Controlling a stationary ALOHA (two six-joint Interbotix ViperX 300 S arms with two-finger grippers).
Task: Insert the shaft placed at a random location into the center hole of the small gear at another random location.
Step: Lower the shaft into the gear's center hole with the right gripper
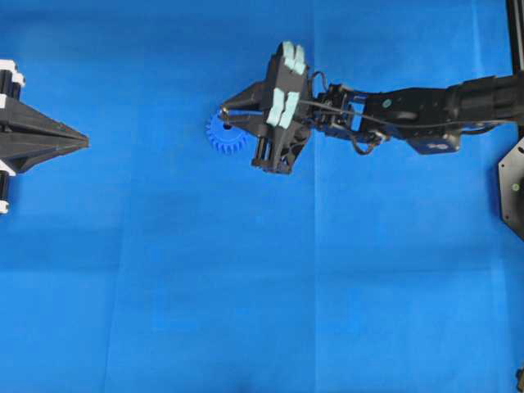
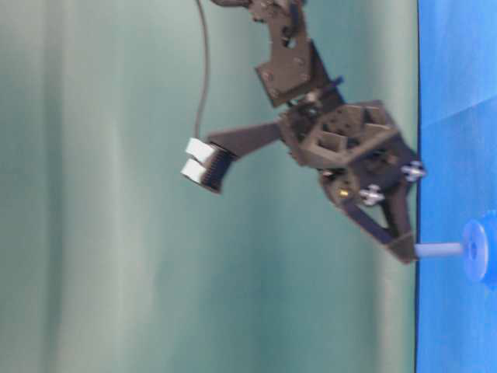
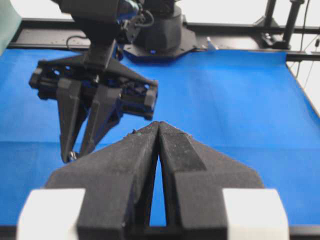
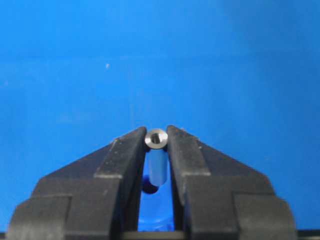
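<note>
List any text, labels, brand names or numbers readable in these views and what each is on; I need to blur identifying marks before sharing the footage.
None: no readable word, number or logo in any view.
The right gripper, the shaft, the small gear, the left gripper and the blue mat all look unmarked.

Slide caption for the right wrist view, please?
Right gripper pinching the shaft, poised above the small gear.

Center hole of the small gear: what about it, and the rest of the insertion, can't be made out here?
- Center hole: overhead, the right pincer covers that part of the small gear.
- Shaft tip: table-level blur hides how deep it sits.
- Gear: left wrist view, hidden behind the left pincer.
- Gear teeth: right wrist view, cut off between the fingers.
</note>
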